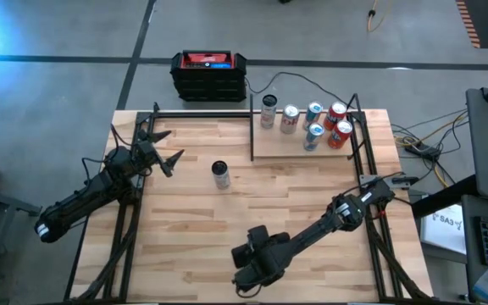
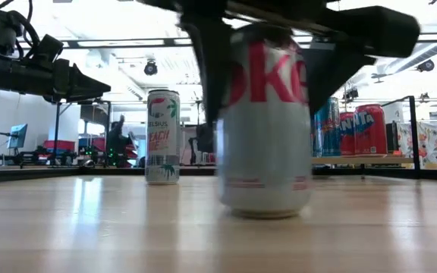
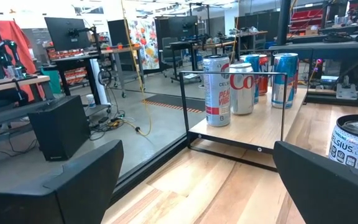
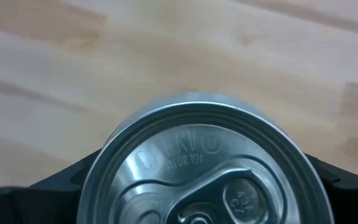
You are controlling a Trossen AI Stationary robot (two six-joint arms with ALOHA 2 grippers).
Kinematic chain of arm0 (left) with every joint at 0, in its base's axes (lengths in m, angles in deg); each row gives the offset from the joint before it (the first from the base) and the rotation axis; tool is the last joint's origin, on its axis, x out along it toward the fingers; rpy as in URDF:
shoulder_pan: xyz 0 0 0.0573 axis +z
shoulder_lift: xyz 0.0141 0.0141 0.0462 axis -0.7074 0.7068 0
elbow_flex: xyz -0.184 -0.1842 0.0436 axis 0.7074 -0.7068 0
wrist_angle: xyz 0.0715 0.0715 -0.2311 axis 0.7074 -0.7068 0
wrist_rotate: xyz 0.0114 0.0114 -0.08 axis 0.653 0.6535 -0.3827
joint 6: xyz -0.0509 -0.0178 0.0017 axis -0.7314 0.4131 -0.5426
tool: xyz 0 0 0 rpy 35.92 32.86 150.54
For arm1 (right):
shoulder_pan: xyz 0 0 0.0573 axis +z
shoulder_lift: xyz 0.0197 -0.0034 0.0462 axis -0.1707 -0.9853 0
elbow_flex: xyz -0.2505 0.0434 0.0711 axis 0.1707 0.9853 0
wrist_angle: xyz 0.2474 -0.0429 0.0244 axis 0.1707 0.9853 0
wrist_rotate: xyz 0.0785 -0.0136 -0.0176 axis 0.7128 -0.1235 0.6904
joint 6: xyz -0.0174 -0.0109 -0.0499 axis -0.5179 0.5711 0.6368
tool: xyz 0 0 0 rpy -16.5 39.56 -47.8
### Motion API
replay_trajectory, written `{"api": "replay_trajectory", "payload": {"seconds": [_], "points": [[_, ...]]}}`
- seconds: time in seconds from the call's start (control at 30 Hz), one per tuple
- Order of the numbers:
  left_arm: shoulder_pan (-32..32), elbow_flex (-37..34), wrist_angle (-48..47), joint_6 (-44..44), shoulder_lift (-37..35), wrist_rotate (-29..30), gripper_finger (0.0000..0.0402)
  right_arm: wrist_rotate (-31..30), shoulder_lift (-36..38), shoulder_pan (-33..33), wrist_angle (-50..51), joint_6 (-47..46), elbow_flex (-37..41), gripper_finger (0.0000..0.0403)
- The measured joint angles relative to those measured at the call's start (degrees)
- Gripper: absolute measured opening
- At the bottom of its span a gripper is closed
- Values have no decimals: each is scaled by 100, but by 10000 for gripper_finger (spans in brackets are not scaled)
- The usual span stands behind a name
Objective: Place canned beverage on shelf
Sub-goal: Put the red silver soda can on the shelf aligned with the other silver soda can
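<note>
Right gripper point(image 2: 268, 68): fingers flank an upright Diet Coke can point(image 2: 265, 125) at the table's near edge, apparently clamped on it from above. Can axis vertical, base on wood. Shelf point(image 1: 307, 144) lies far-right, holding six cans. Left gripper point(image 1: 166, 151): spread wide, idle beside the Celsius can point(image 1: 220, 174).

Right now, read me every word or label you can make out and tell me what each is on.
"CELSIUS", "PEACH": tall white can standing on the tabletop.
"oke", cut off: silver can between the right end effector's fingers.
"CELSIUS LIVE FIT": can rim, left wrist view.
"Co": silver can on the shelf.
Stamped lid lettering: unreadable.
</note>
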Motion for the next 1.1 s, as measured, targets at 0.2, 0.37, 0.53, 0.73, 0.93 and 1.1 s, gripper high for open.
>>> {"api": "replay_trajectory", "payload": {"seconds": [0.2, 0.37, 0.53, 0.73, 0.93, 1.1], "points": [[1, 1, 1, 0, 1, 1, 398, -306, 1, -90, 756, -371, 7, 307], [1, 1, 0, 1, 1, 1, 398, -886, 13, -173, 906, -432, 7, 304], [1, 1, 1, 0, 1, -1, 398, -1217, 21, -546, 904, -585, 22, 304], [1, 1, 1, -1, 1, -1, 398, -871, 25, -1289, 915, -679, 60, 307], [1, 1, 1, 0, 1, 1, 398, -372, 25, -2073, 921, -533, 60, 307], [-1, 1, 1, 0, 1, -1, 398, -152, 31, -2460, 921, -483, 60, 308]]}}
